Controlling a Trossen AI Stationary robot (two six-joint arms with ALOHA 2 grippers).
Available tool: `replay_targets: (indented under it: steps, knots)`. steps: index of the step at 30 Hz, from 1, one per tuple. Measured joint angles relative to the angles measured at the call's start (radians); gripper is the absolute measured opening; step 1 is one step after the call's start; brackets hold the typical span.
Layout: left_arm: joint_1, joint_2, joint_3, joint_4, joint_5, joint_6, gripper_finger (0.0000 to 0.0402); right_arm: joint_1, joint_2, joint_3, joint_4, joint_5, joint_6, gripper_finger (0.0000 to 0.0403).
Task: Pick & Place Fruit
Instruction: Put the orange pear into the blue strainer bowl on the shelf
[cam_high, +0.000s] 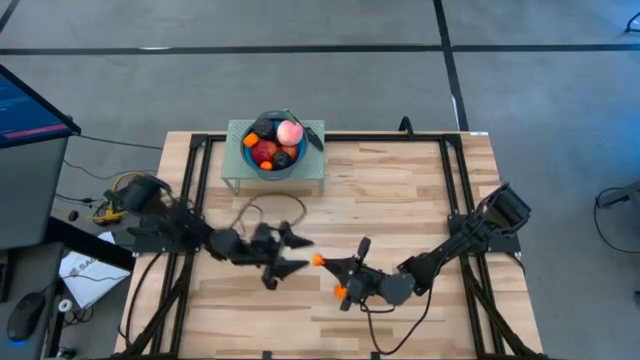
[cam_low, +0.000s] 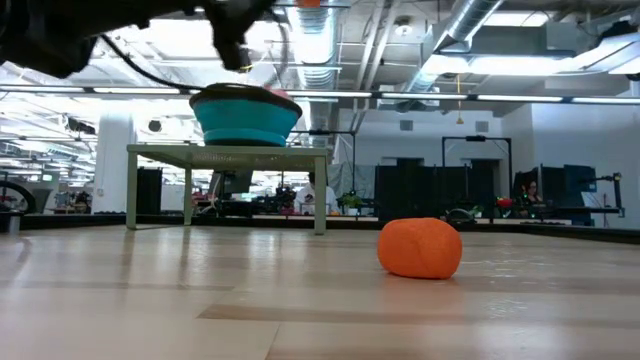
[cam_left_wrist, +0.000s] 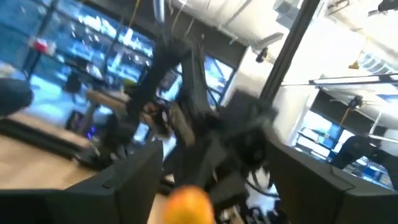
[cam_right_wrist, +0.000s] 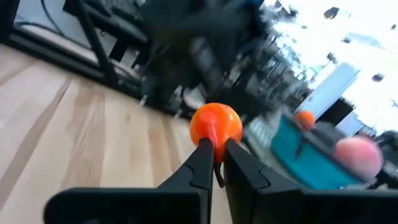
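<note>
A small orange is lifted over the table's middle; it shows at the low view's top edge. My right gripper is shut on it, reaching in from the right. My left gripper comes from the left and is open, with a finger on either side of that orange and not touching it. A second orange rests on the wood below the right gripper. The blue bowl holds a pink peach, a red apple, dark plums and small oranges. My right gripper pinches the small orange between its two fingertips, only at their free ends, by a tuck of its side facing the gripper. The fingers come roughly level from the table's right. The orange is lifted clear of the table.
The bowl sits on a low green stand at the far middle of the table; the stand's legs show in the low view. Dark frame rails run along both sides. Bare wood lies on the near side.
</note>
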Motion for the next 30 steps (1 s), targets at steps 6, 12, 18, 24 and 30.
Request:
replay_targets:
  steps: [6, 12, 18, 24, 30]
  knots:
    - [0.005, -0.317, -0.206, -0.062, -0.098, 0.194, 0.0299, -0.039, -0.064, -0.001, -0.278, -0.082, 0.245, 0.002]
    - [-0.105, -0.571, -0.321, -0.409, -0.494, 0.304, 0.03, -0.268, -0.199, 0.154, -0.692, -0.397, 0.419, 0.0018]
    - [-0.134, -0.567, -0.361, -0.506, -0.604, 0.19, 0.03, -0.617, -0.166, 0.454, -1.03, -0.713, 0.36, 0.0021]
    - [-0.124, -0.492, -0.366, -0.508, -0.605, 0.112, 0.03, -0.867, 0.014, 0.745, -1.172, -0.944, 0.29, 0.0024]
    - [-0.12, -0.461, -0.366, -0.502, -0.605, 0.067, 0.03, -0.947, 0.186, 0.928, -1.32, -1.039, 0.227, 0.0036]
